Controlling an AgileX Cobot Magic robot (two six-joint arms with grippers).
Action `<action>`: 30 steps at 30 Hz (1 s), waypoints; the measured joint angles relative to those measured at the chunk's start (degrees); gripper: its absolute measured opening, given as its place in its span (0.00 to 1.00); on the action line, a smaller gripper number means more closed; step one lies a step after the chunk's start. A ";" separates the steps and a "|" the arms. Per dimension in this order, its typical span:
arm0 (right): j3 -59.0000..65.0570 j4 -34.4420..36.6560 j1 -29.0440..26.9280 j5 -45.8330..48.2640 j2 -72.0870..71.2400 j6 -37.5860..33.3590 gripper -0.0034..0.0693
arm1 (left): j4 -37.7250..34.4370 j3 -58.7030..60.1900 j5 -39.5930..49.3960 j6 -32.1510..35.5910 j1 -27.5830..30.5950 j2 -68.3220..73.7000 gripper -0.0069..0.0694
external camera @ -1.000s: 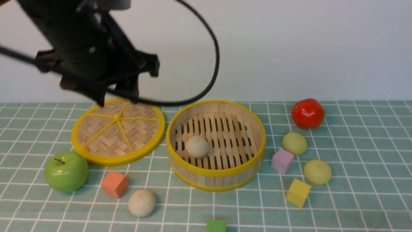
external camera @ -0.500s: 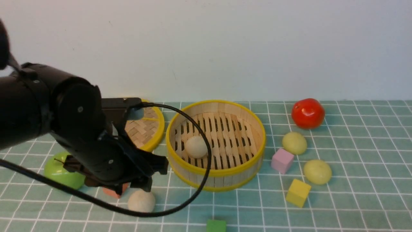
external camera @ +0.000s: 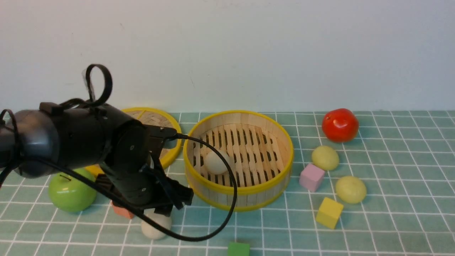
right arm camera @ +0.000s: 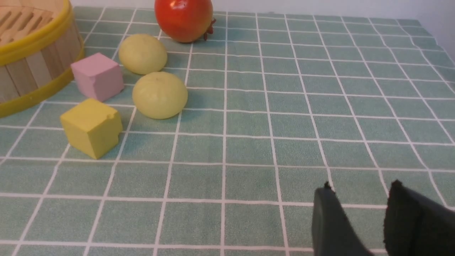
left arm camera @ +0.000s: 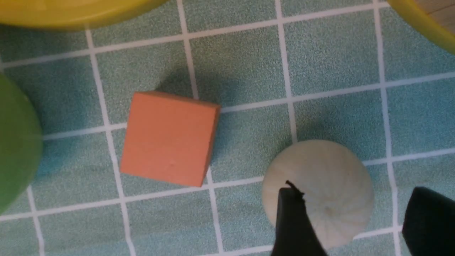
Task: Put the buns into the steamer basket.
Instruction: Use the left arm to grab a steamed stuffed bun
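An off-white bun [left arm camera: 320,188] lies on the cloth at the front left, next to an orange cube [left arm camera: 169,138]. My left gripper [left arm camera: 355,190] hangs low over this bun [external camera: 153,227], open. One finger overlaps its edge and the other stands off its far side. A second off-white bun [external camera: 215,163] rests on the slats of the steamer basket [external camera: 238,190]. Two yellow-green buns [external camera: 325,157] [external camera: 351,189] lie right of the basket. My right gripper [right arm camera: 360,185] is open over bare cloth with nothing between its fingers, well apart from those buns [right arm camera: 142,54] [right arm camera: 160,95].
The woven lid [external camera: 170,151] lies left of the basket, half hidden by my left arm. A green apple [external camera: 69,193] sits at the left and a red pomegranate [external camera: 340,125] at the back right. Pink [external camera: 311,177], yellow [external camera: 329,212] and green [external camera: 239,249] cubes lie about.
My left arm has swung down from above the lid to the front-left bun and now sits lower over it. The buns, basket and cubes have not moved.
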 joint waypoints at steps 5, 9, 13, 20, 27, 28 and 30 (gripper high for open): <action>0.00 0.00 0.00 0.00 0.00 0.00 0.38 | 0.06 0.00 -0.48 -0.39 0.00 1.17 0.46; 0.00 0.00 0.00 0.00 0.00 0.00 0.38 | 0.63 0.00 -0.55 -2.70 0.00 2.46 0.37; 0.00 0.00 0.00 0.00 0.00 0.00 0.38 | 1.65 0.00 -0.49 -3.79 0.00 3.36 0.37; 0.00 0.00 0.00 0.00 0.00 0.00 0.38 | 2.50 0.00 -0.54 -3.68 0.00 4.07 0.37; 0.00 0.00 0.00 0.00 0.00 0.00 0.38 | 2.55 0.00 -1.12 -3.51 0.00 4.07 0.17; 0.00 0.00 0.00 0.00 0.00 0.00 0.38 | 2.55 0.00 -1.12 -3.51 0.00 4.07 0.16; 0.00 0.00 0.00 0.00 0.00 0.00 0.38 | 2.50 0.00 -0.95 -3.51 0.00 4.07 0.09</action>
